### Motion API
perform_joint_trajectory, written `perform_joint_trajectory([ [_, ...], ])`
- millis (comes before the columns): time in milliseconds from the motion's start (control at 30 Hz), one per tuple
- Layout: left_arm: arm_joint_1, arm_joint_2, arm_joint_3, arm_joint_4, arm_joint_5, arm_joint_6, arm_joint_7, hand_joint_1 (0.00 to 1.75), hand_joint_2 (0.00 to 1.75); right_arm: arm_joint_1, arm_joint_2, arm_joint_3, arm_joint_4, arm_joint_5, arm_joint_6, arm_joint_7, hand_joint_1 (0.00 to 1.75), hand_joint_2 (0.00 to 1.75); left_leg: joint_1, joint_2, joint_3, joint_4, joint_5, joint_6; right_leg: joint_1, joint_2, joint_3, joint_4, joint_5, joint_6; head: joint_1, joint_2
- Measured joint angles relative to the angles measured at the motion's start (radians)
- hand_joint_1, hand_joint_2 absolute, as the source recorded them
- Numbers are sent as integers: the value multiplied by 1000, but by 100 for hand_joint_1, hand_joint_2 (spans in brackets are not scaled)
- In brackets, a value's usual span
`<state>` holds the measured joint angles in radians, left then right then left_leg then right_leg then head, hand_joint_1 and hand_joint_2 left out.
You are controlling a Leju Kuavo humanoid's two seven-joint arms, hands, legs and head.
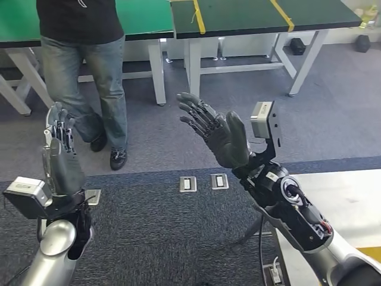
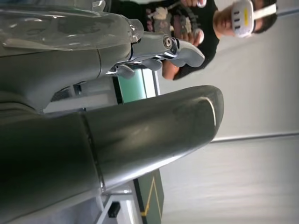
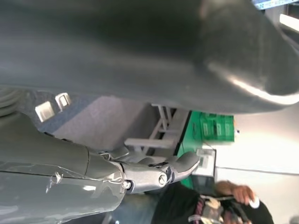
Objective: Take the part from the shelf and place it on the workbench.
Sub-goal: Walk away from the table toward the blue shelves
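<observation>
Part apparently unheld: left hand (image 1: 61, 158) and right hand (image 1: 215, 130) raised, fingers spread

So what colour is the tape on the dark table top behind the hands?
Yellow tape on the dark green table top, clearest in the head view.

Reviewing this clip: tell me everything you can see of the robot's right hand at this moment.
The right hand is dark grey, with a thick smooth thumb and darker jointed fingers whose metal links catch light in the right wrist view. It is raised over the grey carpet, palm turned toward the left hand, fingers spread and slightly curled, holding nothing and touching nothing. Behind it, a small boxy silver module sits at the wrist, then black housings with exposed wiring, then the silver arm. A person in jeans stands beyond it.
</observation>
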<state>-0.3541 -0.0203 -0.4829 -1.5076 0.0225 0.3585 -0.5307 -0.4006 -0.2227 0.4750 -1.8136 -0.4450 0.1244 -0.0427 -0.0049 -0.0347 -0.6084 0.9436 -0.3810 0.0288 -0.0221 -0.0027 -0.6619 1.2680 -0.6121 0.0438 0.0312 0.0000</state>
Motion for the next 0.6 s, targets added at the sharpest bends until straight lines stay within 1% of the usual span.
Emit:
perform_joint_trajectory([
  [33, 1, 0, 0, 0, -1, 0, 0, 0, 0, 0, 0, 0, 1, 0, 0, 1, 0, 0, 0, -15, 2, 1, -1, 0, 1, 2, -2, -15, 25, -2, 3, 0],
  [67, 1, 0, 0, 0, -1, 0, 0, 0, 0, 0, 0, -1, 2, 0, 0, 1, 0, 0, 0, -30, 5, 3, -3, -1, 1, 7, 15, -69, 68, -4, 6, 0],
  [100, 1, 0, 0, 0, -1, 0, 0, 0, 0, 0, 0, -1, 3, 1, 1, 1, 0, 0, 1, -44, 7, 5, -6, -3, 0, 25, 40, -142, 113, -8, 10, 0],
  [133, 0, 0, 0, 0, -1, 0, 0, 0, 0, -1, 0, -2, 3, 1, 1, 1, 0, 0, 0, -56, 6, 9, -8, -6, -2, 48, 66, -209, 146, -11, 12, 0],
  [167, 0, 0, 0, 0, -1, 0, 0, 0, 0, -1, 0, -2, 4, 1, 1, 1, 0, 0, 1, -69, 2, 13, -8, -10, -3, 68, 88, -259, 162, -13, 13, 0],
  [200, 0, -1, 0, 0, -1, 0, 1, 0, 0, -1, 0, -3, 4, 2, 1, 1, 0, 0, 3, -80, -3, 15, -7, -15, -2, 82, 100, -283, 163, -15, 13, 0],
  [233, 0, 0, 0, 0, -1, 0, 1, 0, 0, -2, 0, -4, 5, 2, 1, 1, 0, 0, 5, -91, -9, 16, -4, -21, -1, 80, 107, -290, 159, -17, 12, 0],
  [267, 1, 0, 0, 0, -1, 0, 1, 0, 0, -2, 0, -4, 5, 2, 1, 1, 0, 0, 6, -103, -13, 15, -2, -27, -2, 69, 112, -296, 158, -20, 13, 0],
  [300, 2, 0, 0, 0, -1, 0, 2, 0, 0, -3, 0, -4, 5, 2, 1, 1, 0, 0, 5, -99, -16, 19, -4, -32, -3, 56, 115, -300, 160, -24, 12, 0],
  [333, 1, 1, 0, 0, -1, 0, 2, 0, 0, -3, 0, -5, 5, 2, 1, 0, 0, 0, 3, -79, -24, 36, -15, -37, -5, 44, 120, -306, 162, -29, 8, 0],
  [367, 0, 1, 0, 0, -1, 0, 2, 0, 0, -4, 0, -5, 5, 2, 1, 0, 0, 0, 1, -51, -41, 73, -36, -42, -7, 31, 124, -311, 164, -34, 2, 0],
  [400, -1, 1, 0, 0, -1, -1, 2, 0, 0, -3, 0, -5, 5, 2, 1, 0, 0, 0, 1, -17, -69, 130, -64, -47, -5, 18, 127, -313, 164, -38, -5, 0],
  [433, -1, 1, 0, 0, -1, -1, 2, 0, 0, -2, 0, -6, 5, 2, 1, 0, 0, 0, 4, 6, -106, 200, -93, -52, -4, 6, 127, -314, 164, -41, -11, 0],
  [467, 1, 1, 0, 0, -1, -1, 2, 0, 0, -2, 0, -6, 5, 2, 1, 0, 0, 0, 7, 16, -141, 263, -113, -56, -3, -7, 128, -314, 162, -43, -15, 0],
  [500, 3, 2, 0, 0, -1, -1, 2, 0, 0, -1, 0, -5, 5, 3, 1, 1, 0, 0, 10, 22, -164, 300, -118, -58, -4, -20, 129, -314, 160, -43, -18, 0],
  [533, 4, 2, 0, 0, -1, -1, 2, 0, 0, -1, 0, -5, 5, 3, 0, 1, 0, 0, 12, 26, -167, 299, -105, -59, -4, -33, 130, -314, 158, -42, -22, 0],
  [567, 4, 2, 0, 0, -1, -1, 2, 0, 0, -1, 0, -5, 5, 3, 0, 1, 0, 0, 14, 31, -148, 256, -76, -60, -5, -45, 134, -314, 155, -40, -25, 0],
  [600, 4, 2, 0, 0, -1, -1, 3, 0, 0, -1, 0, -5, 5, 3, 0, 1, 0, 0, 14, 46, -110, 184, -39, -58, -5, -56, 138, -314, 151, -38, -27, 0],
])
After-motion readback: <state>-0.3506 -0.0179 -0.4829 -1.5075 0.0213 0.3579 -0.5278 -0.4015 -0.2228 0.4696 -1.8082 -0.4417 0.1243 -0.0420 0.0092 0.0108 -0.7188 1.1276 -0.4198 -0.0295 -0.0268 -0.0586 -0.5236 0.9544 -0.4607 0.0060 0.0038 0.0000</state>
